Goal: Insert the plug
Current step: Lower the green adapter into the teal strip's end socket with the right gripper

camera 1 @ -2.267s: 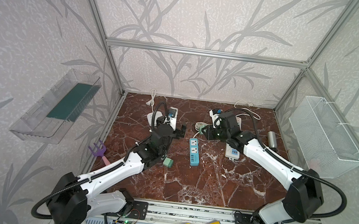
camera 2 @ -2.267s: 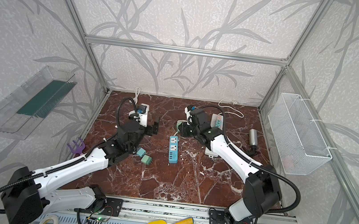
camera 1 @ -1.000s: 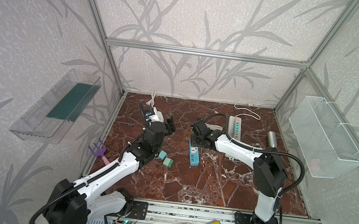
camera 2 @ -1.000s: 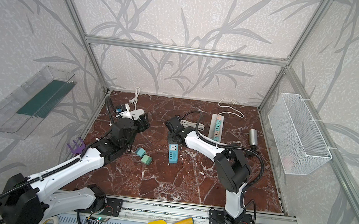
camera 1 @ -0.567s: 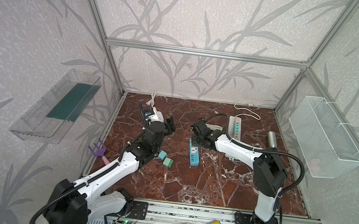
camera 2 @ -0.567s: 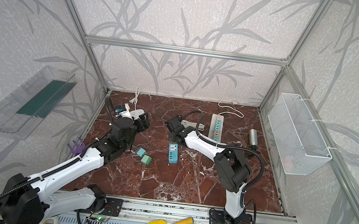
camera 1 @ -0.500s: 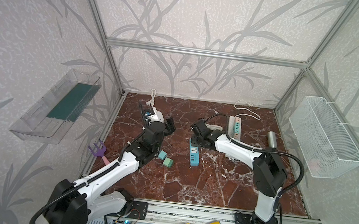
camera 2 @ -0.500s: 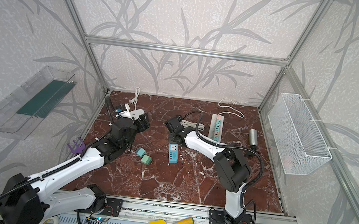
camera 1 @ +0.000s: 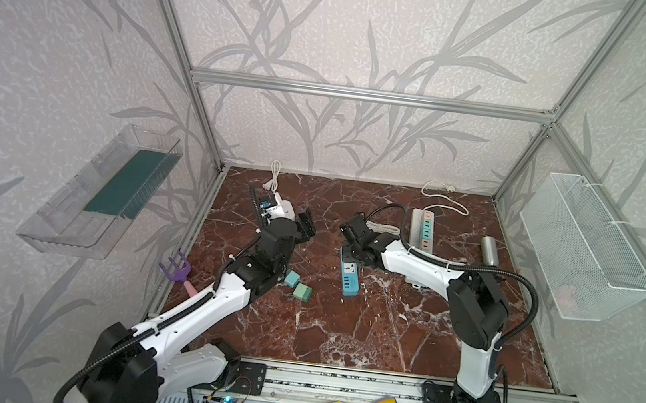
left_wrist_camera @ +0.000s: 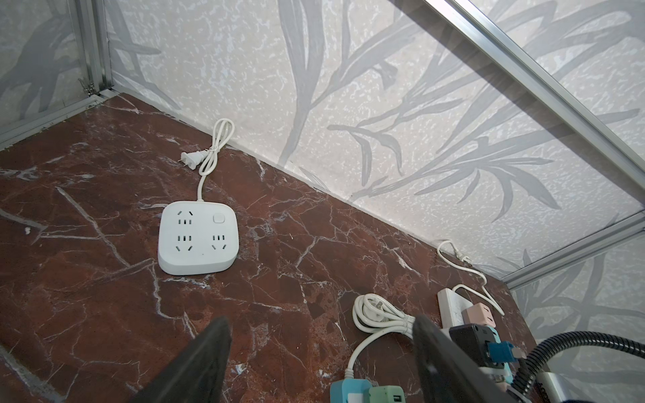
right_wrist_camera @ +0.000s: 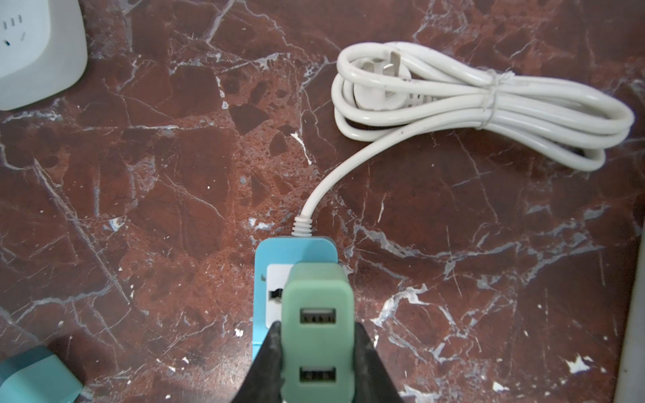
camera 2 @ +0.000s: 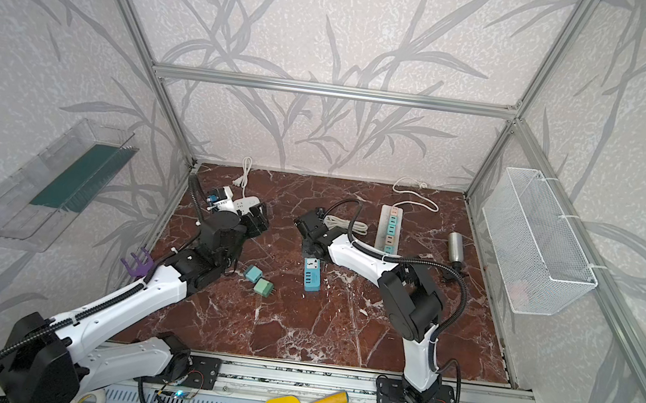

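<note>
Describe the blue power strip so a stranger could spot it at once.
On the red marble tabletop, look near the middle, partly under the right gripper that holds a green USB charger. The blue power strip lies flat there, its white cord bundled beyond it. Its neighbours, the square strip and the long strip, are white.

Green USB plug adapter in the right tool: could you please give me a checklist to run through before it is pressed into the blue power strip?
1. Green two-port USB plug adapter gripped squarely by right tool: ok.
2. Adapter above white socket face of blue rectangular power strip: ok.
3. Prongs aligned with socket: cannot tell, hidden under adapter.
4. Bundled white cord clear of socket: ok.
5. Left tool bracing strip: not ok, open and apart from it.
</note>
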Controlling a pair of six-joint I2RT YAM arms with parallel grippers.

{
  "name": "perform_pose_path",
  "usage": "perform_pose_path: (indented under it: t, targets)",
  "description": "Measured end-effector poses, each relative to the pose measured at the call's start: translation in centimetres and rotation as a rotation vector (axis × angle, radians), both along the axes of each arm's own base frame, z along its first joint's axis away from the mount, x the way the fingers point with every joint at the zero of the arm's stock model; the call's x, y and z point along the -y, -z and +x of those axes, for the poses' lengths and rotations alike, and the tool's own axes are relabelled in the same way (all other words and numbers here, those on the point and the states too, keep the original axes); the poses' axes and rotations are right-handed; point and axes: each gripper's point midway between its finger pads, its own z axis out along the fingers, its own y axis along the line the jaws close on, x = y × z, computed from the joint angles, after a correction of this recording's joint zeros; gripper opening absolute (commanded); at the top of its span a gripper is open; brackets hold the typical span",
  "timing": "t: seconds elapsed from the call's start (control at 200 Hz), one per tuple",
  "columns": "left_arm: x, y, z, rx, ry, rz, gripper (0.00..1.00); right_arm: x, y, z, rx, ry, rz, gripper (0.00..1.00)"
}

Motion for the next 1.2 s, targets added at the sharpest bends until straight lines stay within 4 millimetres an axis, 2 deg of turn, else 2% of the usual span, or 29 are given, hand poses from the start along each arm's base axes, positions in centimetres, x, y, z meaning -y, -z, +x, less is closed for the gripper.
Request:
perform_pose_path:
  t: [0.42,0.75,0.795,0.89,1.03,1.135,1.2]
  targets:
    - [0.1,0.1,0.0,-0.004,0.011,-0.01,0.8,-0.8,1.0,1.0,0.006,0.014,-0.07,0.0]
    - [0.1,0.2,0.1,-0.008,0.013,-0.013,0.8,-0.7,1.1,0.8,-0.005,0.011,-0.063,0.0]
    - [0.1,0.2,0.2,-0.008,0.012,-0.014,0.8,-0.6,1.1,0.8,0.0,0.011,-0.057,0.11]
    - [0.1,0.3,0.2,-0.009,0.014,-0.016,0.8,-0.7,0.9,0.7,0.0,0.005,-0.047,0.27]
    - [0.2,0.4,0.2,-0.013,0.019,-0.022,0.8,-0.9,0.6,0.5,-0.02,-0.017,-0.04,0.35]
    - [0.3,0.5,0.3,-0.017,0.023,-0.023,0.8,-0.5,0.9,-0.6,-0.077,-0.062,-0.083,0.48]
    - [0.3,0.5,0.3,-0.017,0.025,-0.023,0.8,-0.6,0.2,-0.8,-0.092,-0.089,-0.096,0.53]
